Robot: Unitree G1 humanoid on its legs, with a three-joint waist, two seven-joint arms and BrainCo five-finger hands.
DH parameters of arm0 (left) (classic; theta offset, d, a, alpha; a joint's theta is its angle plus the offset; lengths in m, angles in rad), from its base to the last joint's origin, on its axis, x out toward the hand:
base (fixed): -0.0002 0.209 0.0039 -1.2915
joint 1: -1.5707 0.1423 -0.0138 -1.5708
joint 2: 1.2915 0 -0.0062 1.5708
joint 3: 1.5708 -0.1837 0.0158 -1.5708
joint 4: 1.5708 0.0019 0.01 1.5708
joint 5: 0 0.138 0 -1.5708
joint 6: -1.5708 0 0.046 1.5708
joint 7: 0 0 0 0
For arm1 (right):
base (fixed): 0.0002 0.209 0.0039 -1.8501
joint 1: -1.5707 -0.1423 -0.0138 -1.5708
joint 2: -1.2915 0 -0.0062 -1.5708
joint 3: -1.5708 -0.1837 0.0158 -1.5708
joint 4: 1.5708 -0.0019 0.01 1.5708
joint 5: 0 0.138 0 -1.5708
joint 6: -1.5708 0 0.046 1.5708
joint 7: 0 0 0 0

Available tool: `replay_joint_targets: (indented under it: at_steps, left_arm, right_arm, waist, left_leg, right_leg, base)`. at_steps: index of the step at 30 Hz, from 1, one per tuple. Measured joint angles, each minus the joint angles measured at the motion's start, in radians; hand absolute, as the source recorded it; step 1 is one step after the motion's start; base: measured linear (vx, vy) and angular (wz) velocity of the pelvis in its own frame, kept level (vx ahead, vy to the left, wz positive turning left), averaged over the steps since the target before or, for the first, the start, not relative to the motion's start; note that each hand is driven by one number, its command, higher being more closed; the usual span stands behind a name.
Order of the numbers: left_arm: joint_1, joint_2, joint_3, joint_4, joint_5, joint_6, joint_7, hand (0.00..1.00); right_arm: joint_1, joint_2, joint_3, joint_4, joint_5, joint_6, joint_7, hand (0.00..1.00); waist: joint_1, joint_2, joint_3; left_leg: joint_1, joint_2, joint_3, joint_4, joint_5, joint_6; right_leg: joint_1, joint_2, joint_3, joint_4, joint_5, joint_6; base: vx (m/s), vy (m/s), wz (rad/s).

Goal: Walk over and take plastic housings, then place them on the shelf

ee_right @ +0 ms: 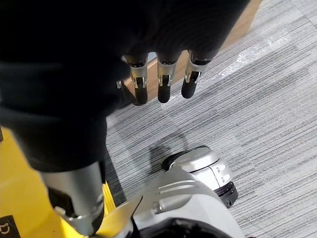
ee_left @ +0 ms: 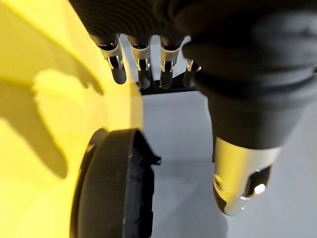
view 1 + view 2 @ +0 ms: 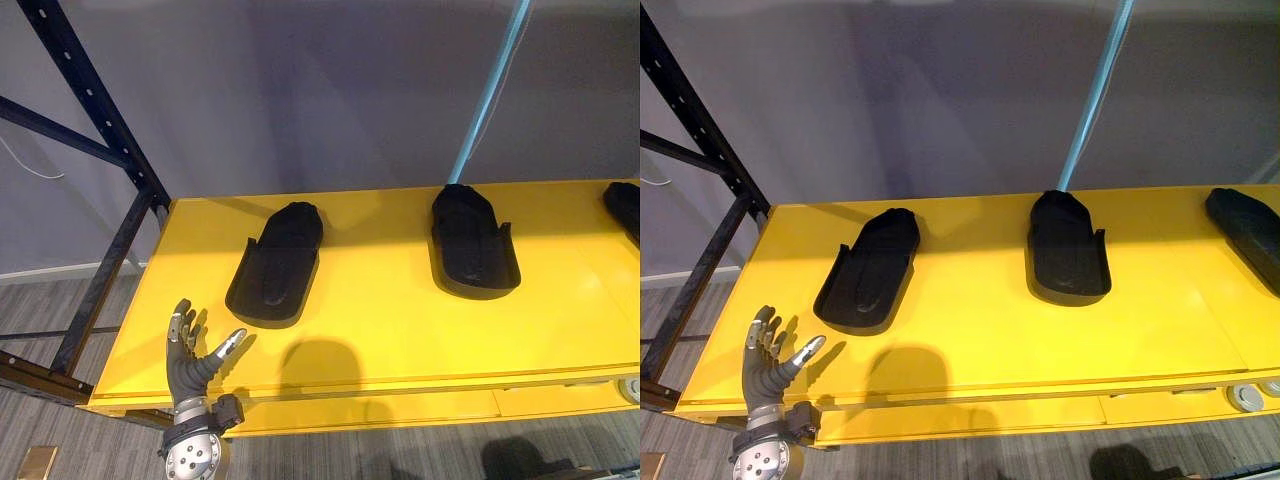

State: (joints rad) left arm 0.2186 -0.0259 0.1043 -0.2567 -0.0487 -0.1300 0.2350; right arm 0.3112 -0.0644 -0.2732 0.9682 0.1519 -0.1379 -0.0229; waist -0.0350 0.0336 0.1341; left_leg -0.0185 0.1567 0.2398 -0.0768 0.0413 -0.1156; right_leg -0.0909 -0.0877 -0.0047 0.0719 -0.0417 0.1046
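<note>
yellow shelf (image 3: 400,330) inspected from the head views: three black plastic housings lie on it in a row, well apart from one another. the left housing (image 3: 277,265) is angled slightly, the middle housing (image 3: 472,243) lies nearly square to the shelf edge, and the right housing (image 3: 1245,225) is partly cut off at the side of the view. each rests flat with its hollow side up and its narrow end toward the grey wall. this is judged a stable lay that leaves room for a hand between neighbours. the hollows of the left and middle housings hold nothing; the right one cannot be checked fully. the shelf itself bears only these three pieces. the left hand (image 3: 187,365) hovers at the front left corner of the shelf, fingers straight and spread, thumb out to the side, holding nothing; it is near the left housing but apart from it. the right hand (image 1: 163,84) hangs low over the grey carpet floor (image 1: 267,99), fingers straight and relaxed, also empty. a black rack upright (image 3: 95,110) stands at the shelf's left end, and a blue strap (image 3: 495,85) runs down the wall behind the middle housing. judgement: placement of these pieces looks complete, neither hand carrying stock.
</note>
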Motion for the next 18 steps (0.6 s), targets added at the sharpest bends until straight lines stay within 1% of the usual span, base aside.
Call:
replay_joint_targets:
  at_steps: [3, 4, 7, 12, 13, 14, 18]
  left_arm:
    - [-0.076, 0.041, 0.003, 0.074, -0.038, -0.002, -0.002, 0.0]
    - [-0.107, 0.064, 0.011, 0.113, -0.056, -0.002, -0.002, 0.0]
    - [-0.15, 0.103, 0.033, 0.168, -0.093, -0.002, -0.002, 0.0]
    - [-0.17, 0.155, 0.045, 0.215, -0.129, -0.019, -0.007, 0.0]
    - [-0.171, 0.17, 0.047, 0.232, -0.144, -0.034, -0.009, 0.0]
    - [-0.171, 0.178, 0.049, 0.24, -0.149, -0.038, -0.011, 0.0]
    - [-0.175, 0.19, 0.056, 0.254, -0.184, -0.047, -0.043, 0.0]
  right_arm:
    - [-0.001, -0.001, 0.0, -0.008, 0.0, 0.002, 0.007, 0.0]
    - [-0.002, -0.001, 0.0, -0.011, 0.0, 0.005, 0.008, 0.0]
    - [-0.003, 0.0, -0.001, -0.012, 0.0, 0.006, 0.009, 0.0]
    - [-0.004, 0.0, -0.003, -0.009, 0.0, 0.006, 0.01, 0.0]
    - [-0.006, 0.0, -0.003, -0.008, 0.0, 0.006, 0.013, 0.0]
    - [-0.007, 0.0, -0.003, -0.007, 0.0, 0.006, 0.014, 0.0]
    - [-0.014, -0.001, -0.004, -0.001, 0.0, 0.006, 0.016, 0.0]
  waist:
    - [-0.002, 0.001, -0.001]
    - [-0.009, 0.001, -0.002]
    - [-0.014, 0.001, -0.002]
    - [-0.017, 0.001, -0.002]
    - [-0.021, 0.001, -0.002]
    - [-0.024, 0.001, -0.002]
    - [-0.029, 0.0, -0.001]
  left_leg:
    - [-0.01, 0.001, 0.005, 0.0, 0.002, 0.0]
    - [-0.014, 0.001, 0.004, 0.0, 0.003, 0.0]
    - [-0.014, 0.001, 0.007, -0.001, 0.003, 0.0]
    - [-0.014, 0.001, 0.011, -0.004, 0.003, 0.0]
    - [-0.014, 0.0, 0.013, -0.004, 0.003, 0.0]
    - [-0.013, -0.001, 0.013, -0.004, 0.003, 0.001]
    - [-0.014, -0.004, 0.021, -0.005, 0.006, 0.004]
  right_leg:
    - [-0.016, 0.001, 0.005, 0.002, 0.0, 0.0]
    - [-0.023, 0.002, 0.005, 0.002, 0.001, -0.001]
    - [-0.027, 0.002, 0.005, 0.0, 0.002, -0.001]
    - [-0.027, 0.003, 0.004, -0.011, 0.01, -0.008]
    - [-0.027, 0.002, 0.007, -0.014, 0.014, -0.008]
    - [-0.028, 0.002, 0.009, -0.015, 0.016, -0.009]
    - [-0.027, 0.0, 0.016, -0.031, 0.03, -0.012]
  base:
    - [0.0, -0.006, -0.05]
    - [0.02, -0.008, -0.04]
    - [0.04, -0.01, -0.04]
    - [0.0, -0.002, -0.02]
    - [-0.02, -0.002, -0.07]
    - [-0.02, -0.001, -0.07]
    - [-0.03, 0.003, -0.07]
